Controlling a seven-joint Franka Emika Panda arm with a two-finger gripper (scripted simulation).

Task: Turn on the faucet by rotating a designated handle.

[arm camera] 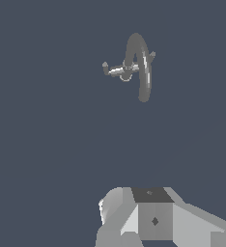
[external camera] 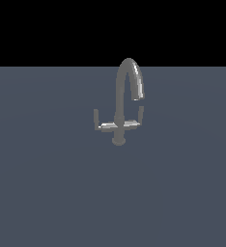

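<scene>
Nothing done yet: hand hangs well apart from the faucet, handle untouched; finger spread unreadable.

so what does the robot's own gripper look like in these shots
Only the wrist view shows it: a blocky, faceted gripper in pale grey and white, with a dark grey top panel and a small dark diamond mark on its front face. No cables or fingertips are visible. The exterior view shows no arm.
</scene>
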